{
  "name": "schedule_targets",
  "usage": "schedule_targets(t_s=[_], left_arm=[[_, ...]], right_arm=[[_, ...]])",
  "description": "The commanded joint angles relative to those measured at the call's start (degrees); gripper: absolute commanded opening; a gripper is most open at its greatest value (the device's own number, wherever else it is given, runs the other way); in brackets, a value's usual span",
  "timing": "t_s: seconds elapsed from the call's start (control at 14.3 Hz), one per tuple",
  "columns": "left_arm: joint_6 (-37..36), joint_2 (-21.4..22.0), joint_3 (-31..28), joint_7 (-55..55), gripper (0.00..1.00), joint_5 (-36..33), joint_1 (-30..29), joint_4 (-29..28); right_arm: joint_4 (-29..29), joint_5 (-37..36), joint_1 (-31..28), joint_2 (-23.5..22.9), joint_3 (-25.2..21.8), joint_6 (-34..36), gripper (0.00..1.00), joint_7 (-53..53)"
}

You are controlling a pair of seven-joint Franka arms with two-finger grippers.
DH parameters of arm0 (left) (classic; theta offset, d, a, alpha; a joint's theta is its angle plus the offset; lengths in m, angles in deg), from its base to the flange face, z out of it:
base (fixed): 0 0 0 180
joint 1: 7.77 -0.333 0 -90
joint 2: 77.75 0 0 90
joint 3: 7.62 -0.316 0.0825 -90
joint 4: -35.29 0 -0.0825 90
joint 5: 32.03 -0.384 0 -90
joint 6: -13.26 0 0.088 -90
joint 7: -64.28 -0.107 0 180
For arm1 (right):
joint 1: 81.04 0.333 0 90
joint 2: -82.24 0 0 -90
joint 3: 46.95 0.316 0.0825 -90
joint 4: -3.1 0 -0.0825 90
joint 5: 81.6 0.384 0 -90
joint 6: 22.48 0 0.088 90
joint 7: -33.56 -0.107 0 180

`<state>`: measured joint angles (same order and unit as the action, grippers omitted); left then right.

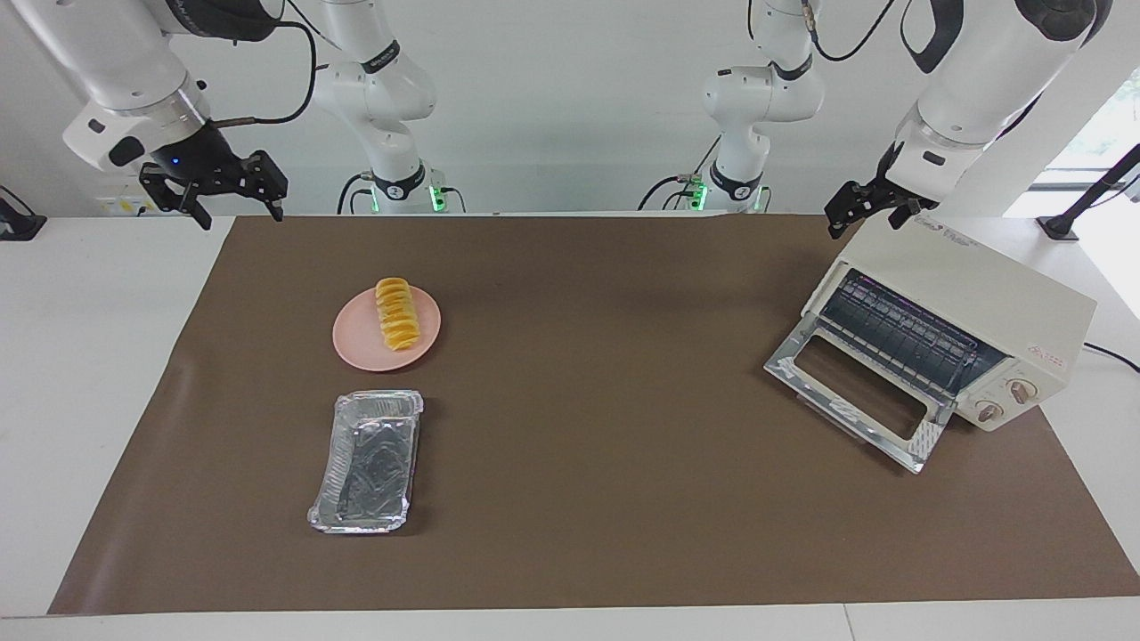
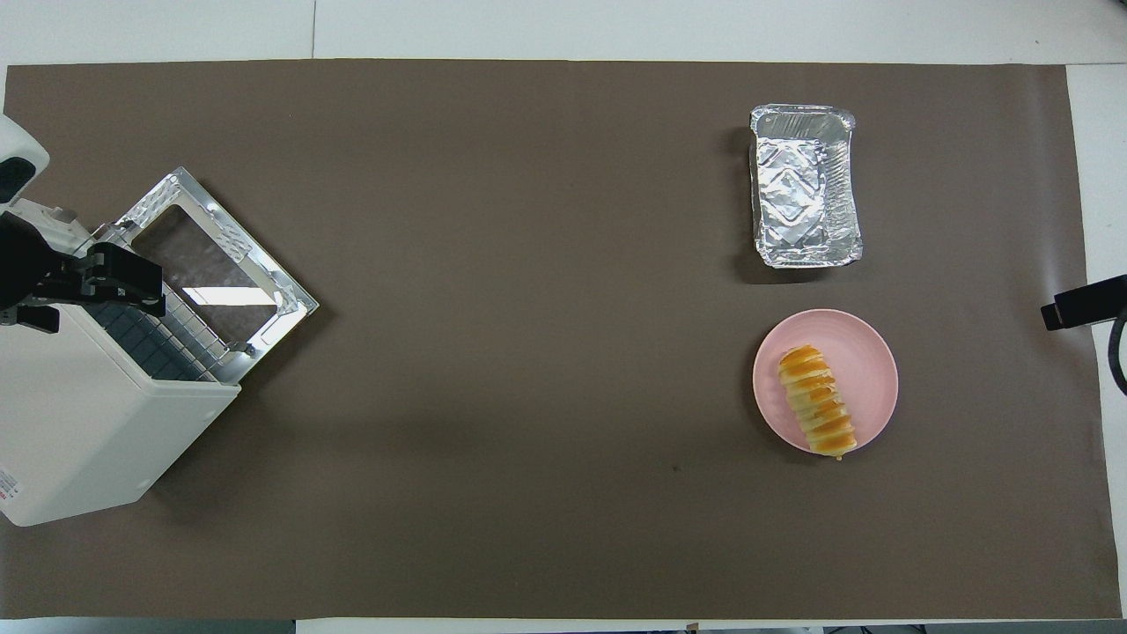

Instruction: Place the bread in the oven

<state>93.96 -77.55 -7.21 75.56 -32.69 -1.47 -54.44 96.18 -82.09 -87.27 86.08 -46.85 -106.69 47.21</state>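
Note:
The bread [image 1: 397, 312], a ridged golden loaf, lies on a pink plate [image 1: 356, 345] toward the right arm's end of the table; it also shows in the overhead view [image 2: 817, 414] on the plate [image 2: 870, 350]. The cream-white oven [image 1: 989, 285] stands at the left arm's end with its glass door [image 1: 855, 392] dropped open and the wire rack showing; it also shows in the overhead view [image 2: 88, 431]. My left gripper [image 1: 868, 214] is open and empty, raised over the oven's top [image 2: 132, 283]. My right gripper [image 1: 236, 211] is open and empty, raised over the edge of the brown mat, apart from the bread.
A crinkled silver foil tray [image 1: 370, 458] lies empty, farther from the robots than the plate; it also shows in the overhead view [image 2: 803, 185]. A brown mat [image 1: 606, 356] covers the table. The oven's cable runs off at the left arm's end.

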Motion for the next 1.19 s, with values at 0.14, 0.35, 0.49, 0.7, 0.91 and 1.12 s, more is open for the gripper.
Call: schedule_targets(t_s=[0.14, 0.35, 0.49, 0.7, 0.91, 1.12], left_arm=[[0.1, 1.5, 0.1, 0.1, 1.0, 0.7, -0.5, -1.6], [0.1, 1.5, 0.1, 0.1, 1.0, 0.7, -0.5, -1.6], [0.1, 1.5, 0.1, 0.1, 1.0, 0.7, -0.5, -1.6], [0.1, 1.5, 0.1, 0.1, 1.0, 0.7, -0.5, -1.6], [0.1, 1.5, 0.1, 0.1, 1.0, 0.7, -0.5, -1.6], [0.1, 1.5, 0.1, 0.1, 1.0, 0.7, -0.5, -1.6]], right_arm=[[0.8, -0.4, -1.1, 0.9, 0.5, 0.4, 1.0, 1.5], [1.0, -0.4, -1.0, 1.0, 0.6, 0.3, 1.0, 1.4], [2.2, -0.5, -0.9, 1.8, 0.6, 0.2, 1.0, 1.5], [9.1, -0.4, -0.3, 4.9, 0.7, -3.0, 1.0, 1.6], [22.5, -0.1, 1.0, 9.2, 1.4, -13.9, 1.0, 1.1], [30.1, -0.1, 5.0, 8.5, 1.4, -22.2, 1.0, -1.0]])
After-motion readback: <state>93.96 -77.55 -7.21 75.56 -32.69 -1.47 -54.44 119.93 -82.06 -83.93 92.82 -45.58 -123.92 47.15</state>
